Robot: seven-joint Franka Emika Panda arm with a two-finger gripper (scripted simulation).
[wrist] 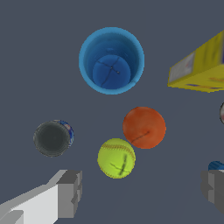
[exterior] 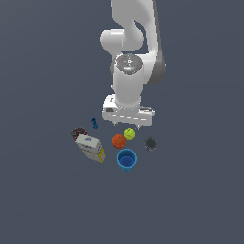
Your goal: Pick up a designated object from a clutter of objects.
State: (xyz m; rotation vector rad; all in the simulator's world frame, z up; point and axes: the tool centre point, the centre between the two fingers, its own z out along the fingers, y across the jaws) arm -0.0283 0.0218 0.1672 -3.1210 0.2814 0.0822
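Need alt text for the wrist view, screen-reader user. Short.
Looking down past an open gripper whose two grey fingers frame a yellow-green tennis ball lying on the dark floor, not yet grasped. An orange-red ball sits right beside it, with an upright, empty blue cup beyond, a dark grey round thing off to one side and a white-and-yellow box at the edge.

arm upright, pincer (wrist: 140, 192) pointing down, jaws wide

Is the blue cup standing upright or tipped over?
Upright: the blue cup shows its round open mouth and inner bottom to the wrist view. It looks empty.
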